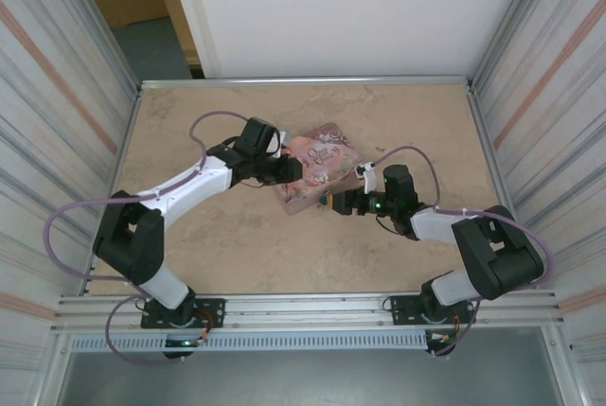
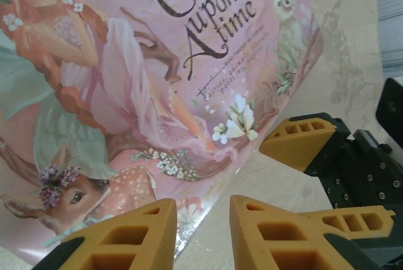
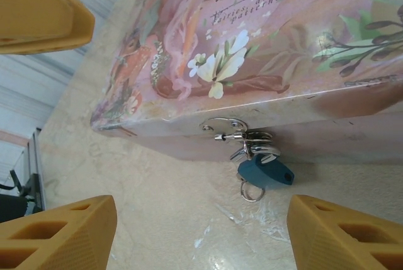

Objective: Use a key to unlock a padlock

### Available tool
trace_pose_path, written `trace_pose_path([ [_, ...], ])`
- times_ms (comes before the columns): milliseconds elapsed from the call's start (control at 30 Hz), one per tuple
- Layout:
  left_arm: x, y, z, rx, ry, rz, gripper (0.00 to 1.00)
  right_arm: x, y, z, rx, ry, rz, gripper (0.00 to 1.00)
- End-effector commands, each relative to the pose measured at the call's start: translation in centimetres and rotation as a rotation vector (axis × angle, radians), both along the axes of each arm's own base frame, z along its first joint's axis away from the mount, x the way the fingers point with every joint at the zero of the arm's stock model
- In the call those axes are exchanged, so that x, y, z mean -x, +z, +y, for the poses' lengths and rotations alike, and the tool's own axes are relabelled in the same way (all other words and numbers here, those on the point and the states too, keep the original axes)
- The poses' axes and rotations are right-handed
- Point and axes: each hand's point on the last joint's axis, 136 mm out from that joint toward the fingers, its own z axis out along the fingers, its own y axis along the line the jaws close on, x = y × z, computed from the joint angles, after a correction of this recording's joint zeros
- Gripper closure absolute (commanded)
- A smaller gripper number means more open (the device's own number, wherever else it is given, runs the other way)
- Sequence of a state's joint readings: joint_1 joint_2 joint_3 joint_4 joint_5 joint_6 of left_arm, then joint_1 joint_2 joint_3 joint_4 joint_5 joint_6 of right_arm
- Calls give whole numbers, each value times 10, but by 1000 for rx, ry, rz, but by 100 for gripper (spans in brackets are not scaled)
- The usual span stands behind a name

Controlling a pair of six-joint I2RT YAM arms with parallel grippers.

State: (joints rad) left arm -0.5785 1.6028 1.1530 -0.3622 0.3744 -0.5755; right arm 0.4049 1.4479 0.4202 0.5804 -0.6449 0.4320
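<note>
1. Padlock (image 3: pixel 266 173): tiny, with a bluish-teal matte body and bright metal shackle loops. It hangs from the hasp (image 3: pixel 227 125) on the front wall of the tin, just above the table. In the right wrist view its long axis runs roughly across the frame, slightly tilted. A small wire ring (image 3: pixel 250 192) dangles under it.
2. Key relation: the padlock lies straight ahead of the right gripper (image 3: pixel 201 219), between the lines of its two fingers and a little toward the right-hand one. It is apart from both fingers. The right arm is the nearer; the left works at the tin's other side.
3. Right gripper: fingers spread wide, grasping nothing. The pads are orange, blocky and ribbed with hollow cells.
4. Tin (image 1: pixel 317 165): pink, rectangular and glossy, with a printed illustration and script on its lid. It lies flat on the table, lid up and hasp fastened.
5. Left gripper (image 2: pixel 201 210): fingers drawn close with a narrow gap, at the tin's near corner. They do not pinch that corner but hover free.
6. Table (image 1: pixel 237 255): beige, marbled, smooth.
</note>
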Motion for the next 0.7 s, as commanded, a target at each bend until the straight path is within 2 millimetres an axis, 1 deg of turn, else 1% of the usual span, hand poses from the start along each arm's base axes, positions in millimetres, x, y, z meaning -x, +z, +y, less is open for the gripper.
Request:
trace_pose_path([
  [0,-1,0,-7,9,-19,3,73,-3,-1,3,14,7,-49,31],
  [200,2,-19,-5,-15,-11,43,74,-4,-8,6,18,17,-47,31],
  [433,8,-37,-1,-49,-2,73,75,-9,-14,11,22,16,-48,33],
  [567,11,-45,2,-65,2,89,75,-11,-18,14,31,14,-51,38],
  [667,12,-51,4,-78,9,101,75,-13,-19,16,32,14,-60,39],
])
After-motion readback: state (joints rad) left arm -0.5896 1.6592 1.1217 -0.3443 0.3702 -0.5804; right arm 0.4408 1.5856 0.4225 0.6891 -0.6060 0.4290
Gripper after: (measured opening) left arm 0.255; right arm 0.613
